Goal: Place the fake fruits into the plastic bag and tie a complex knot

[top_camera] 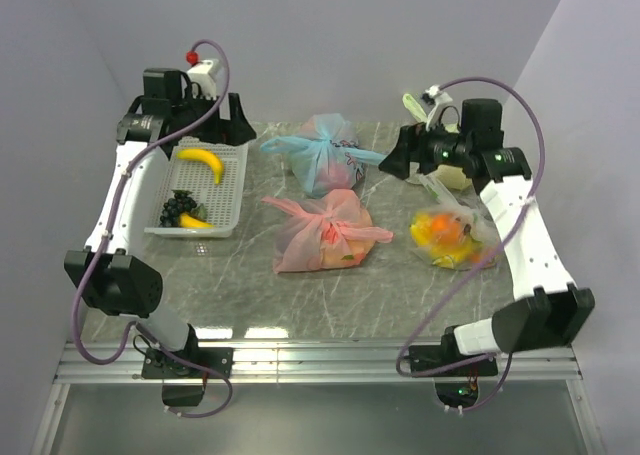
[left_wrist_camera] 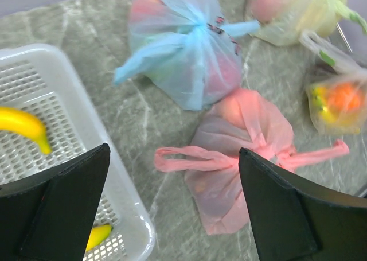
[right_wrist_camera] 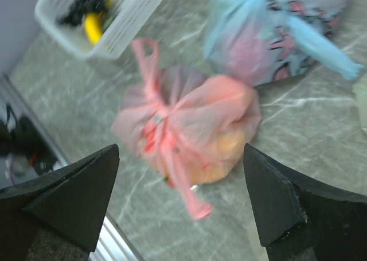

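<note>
Left gripper (left_wrist_camera: 173,152), right gripper (right_wrist_camera: 181,149) hang open, well above the plastic bag (top_camera: 322,240).

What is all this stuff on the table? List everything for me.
table: one, grey marble, under everything
basket: one, white, left side
bananas: two, yellow, in the basket
grapes: one bunch, dark, basket's near end
pink bag: one, pink, knotted, centre
blue bag: one, light blue, knotted, behind the pink bag
clear bag: one, orange and yellow fruit inside, right side
pale green bag: one, far right, behind the clear bag
left gripper: one, black, open, by the basket's far end
right gripper: one, black, open, far right
</note>
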Tool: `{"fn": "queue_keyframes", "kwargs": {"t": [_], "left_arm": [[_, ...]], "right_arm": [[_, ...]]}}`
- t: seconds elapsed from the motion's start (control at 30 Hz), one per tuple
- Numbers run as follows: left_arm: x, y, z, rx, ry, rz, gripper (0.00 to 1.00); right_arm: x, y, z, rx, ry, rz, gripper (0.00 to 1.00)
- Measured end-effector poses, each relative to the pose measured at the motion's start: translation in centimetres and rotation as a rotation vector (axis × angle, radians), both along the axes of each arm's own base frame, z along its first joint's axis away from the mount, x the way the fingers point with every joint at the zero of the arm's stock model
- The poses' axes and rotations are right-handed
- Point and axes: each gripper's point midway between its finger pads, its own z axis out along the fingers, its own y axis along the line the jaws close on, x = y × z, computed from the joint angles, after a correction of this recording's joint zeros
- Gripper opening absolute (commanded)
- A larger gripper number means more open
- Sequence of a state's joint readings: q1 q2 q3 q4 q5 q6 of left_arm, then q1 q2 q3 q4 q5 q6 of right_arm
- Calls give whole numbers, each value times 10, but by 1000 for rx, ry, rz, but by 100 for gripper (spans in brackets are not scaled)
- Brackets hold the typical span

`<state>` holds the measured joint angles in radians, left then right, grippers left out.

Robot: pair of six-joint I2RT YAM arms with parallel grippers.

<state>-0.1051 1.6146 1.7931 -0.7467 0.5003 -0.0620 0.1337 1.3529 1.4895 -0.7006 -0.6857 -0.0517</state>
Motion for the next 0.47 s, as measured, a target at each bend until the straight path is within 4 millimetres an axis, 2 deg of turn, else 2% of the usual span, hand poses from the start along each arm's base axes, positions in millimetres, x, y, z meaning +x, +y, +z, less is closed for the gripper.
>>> {"fn": "queue_keyframes", "kwargs": {"t": [0.07, 0.1, 0.2, 0.3, 0.47], "left_arm": [[5, 14, 0, -16, 14, 47, 99], [9, 22, -3, -23, 29, 73, 100], [19, 40, -19, -32, 76, 130, 99], [22, 48, -45, -28, 144, 172, 99], [16, 58, -88, -20, 257, 217, 100]], "right_arm": [[25, -14, -10, 22, 39, -67, 96], [38, -22, -20, 23, 70, -106, 96], [58, -38, -51, 4, 147, -168, 97], [64, -40, -71, -10, 195, -183, 98], [54, -40, -82, -11, 209, -182, 98]]}}
